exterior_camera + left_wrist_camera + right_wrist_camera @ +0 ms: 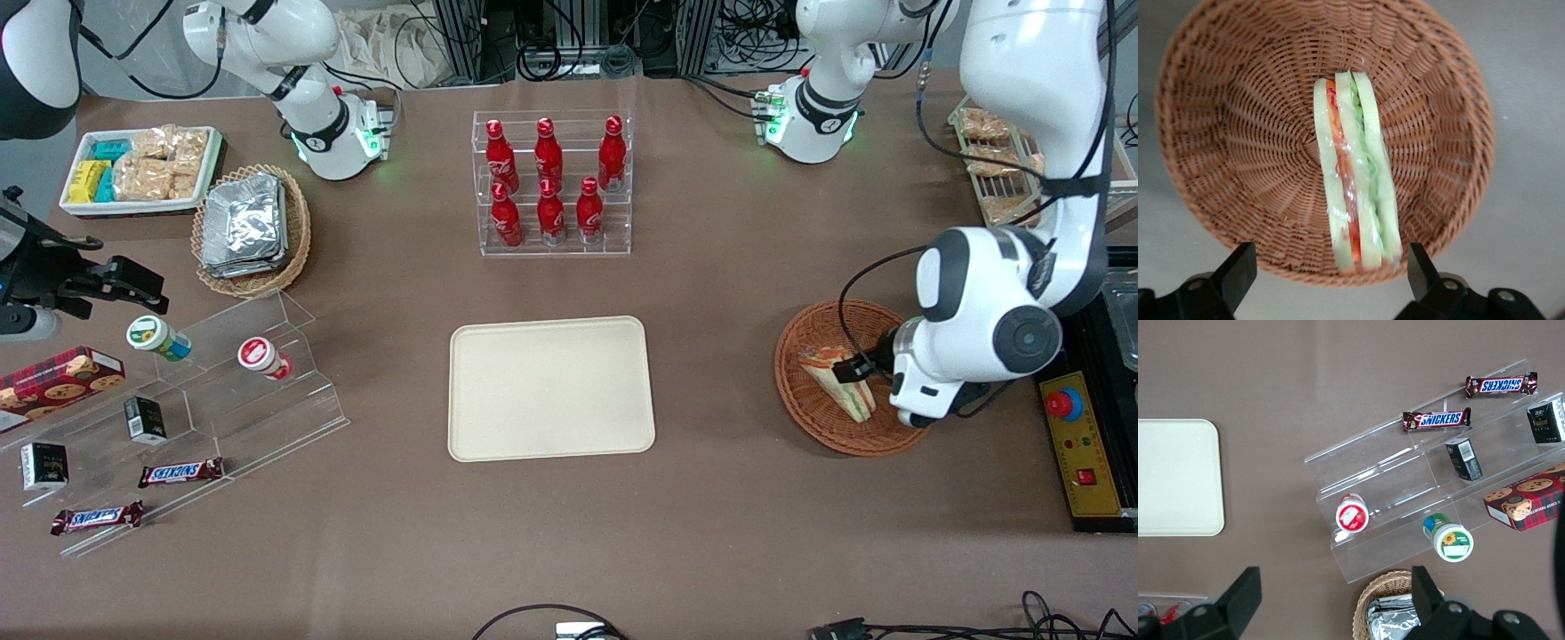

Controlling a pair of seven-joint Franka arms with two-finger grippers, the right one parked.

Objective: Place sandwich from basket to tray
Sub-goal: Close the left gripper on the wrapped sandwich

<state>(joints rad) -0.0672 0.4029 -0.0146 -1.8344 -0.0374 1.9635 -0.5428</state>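
Note:
The reddish-brown wicker basket (805,342) sits toward the working arm's end of the table. In it the clear-wrapped sandwich (836,384) lies on its side, its white bread, green and orange-red layers showing (1355,173). My left gripper (861,368) hovers just above the sandwich, over the basket. It is open, with the black fingers (1238,270) spread wider than the sandwich and holding nothing. The cream-beige tray (551,388) lies bare at the table's middle, beside the basket toward the parked arm.
A clear rack of red bottles (553,182) stands farther from the front camera than the tray. A control box with a red button (1077,443) lies beside the basket. A tan basket of foil packs (252,227), a white snack bin (142,169) and a clear snack shelf (178,400) sit toward the parked arm's end.

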